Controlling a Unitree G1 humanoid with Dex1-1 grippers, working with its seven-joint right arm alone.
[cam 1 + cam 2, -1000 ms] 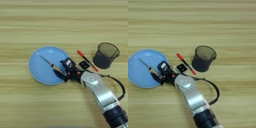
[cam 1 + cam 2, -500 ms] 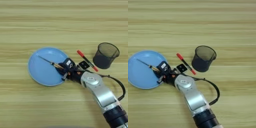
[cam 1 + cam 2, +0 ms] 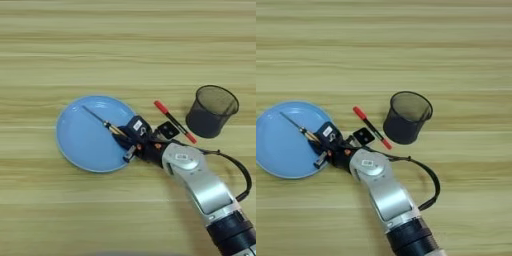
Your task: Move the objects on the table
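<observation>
Reaching in from the lower right, the silver forearm (image 3: pixel 200 182) holds its claw (image 3: pixel 129 142) over the right rim of a blue plate (image 3: pixel 82 145) on the worktop (image 3: pixel 125 50). The claw's black fingers are closed on the amber handle of the screwdriver (image 3: pixel 102 121), whose thin shaft slants up-left across the plate. The small white block (image 3: pixel 168 130) with a black face lies just right of the claw, beside a red-capped pen (image 3: pixel 173 121). The black mesh pen cup (image 3: pixel 212 111) stands upright farther right, apart from the pen.
</observation>
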